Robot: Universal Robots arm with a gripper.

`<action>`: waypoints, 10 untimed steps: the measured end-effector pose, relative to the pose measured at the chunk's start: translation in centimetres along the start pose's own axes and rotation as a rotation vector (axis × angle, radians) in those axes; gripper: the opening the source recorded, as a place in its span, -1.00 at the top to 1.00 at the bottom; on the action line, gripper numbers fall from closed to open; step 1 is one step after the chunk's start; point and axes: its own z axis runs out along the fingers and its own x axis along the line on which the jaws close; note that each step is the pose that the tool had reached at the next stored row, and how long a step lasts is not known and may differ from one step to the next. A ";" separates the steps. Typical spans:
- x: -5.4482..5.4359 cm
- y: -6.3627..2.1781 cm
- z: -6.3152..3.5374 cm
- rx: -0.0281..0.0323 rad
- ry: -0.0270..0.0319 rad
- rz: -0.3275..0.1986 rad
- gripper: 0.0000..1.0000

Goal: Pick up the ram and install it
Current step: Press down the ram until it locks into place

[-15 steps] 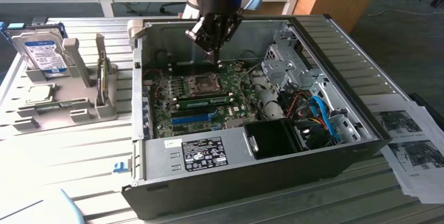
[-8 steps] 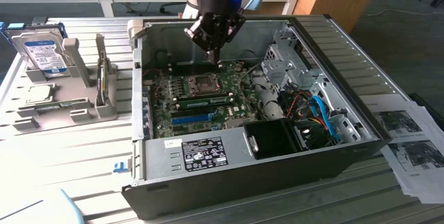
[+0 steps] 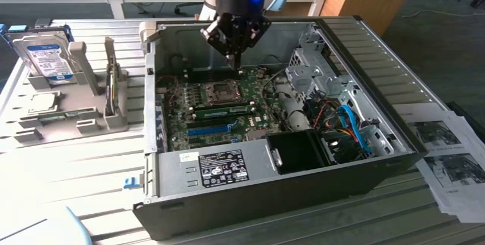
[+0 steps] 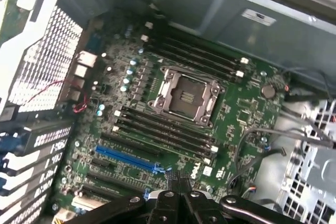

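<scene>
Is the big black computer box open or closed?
Open. The computer case lies on its side with its side panel off, so the green motherboard and its blue slot show inside.

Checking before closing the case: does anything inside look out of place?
Nothing stands out. The ram seems to sit level in its slot beside the processor socket, and the claw hangs shut above the board.

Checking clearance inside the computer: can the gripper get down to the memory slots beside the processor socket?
Probably yes. The case is open on top, the gripper hangs right above the board, and the cables lie off to one side of the memory slots.
</scene>
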 end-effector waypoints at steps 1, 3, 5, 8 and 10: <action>0.0 0.00 0.00 0.0008 -0.0013 0.015 0.81; 0.0 0.01 0.00 0.0024 -0.0039 0.045 0.81; 0.0 0.01 -0.01 0.0040 -0.0064 0.076 0.81; 0.0 0.02 0.00 0.0060 -0.0096 0.123 0.81; 0.0 0.02 0.00 0.0074 -0.0115 0.155 0.81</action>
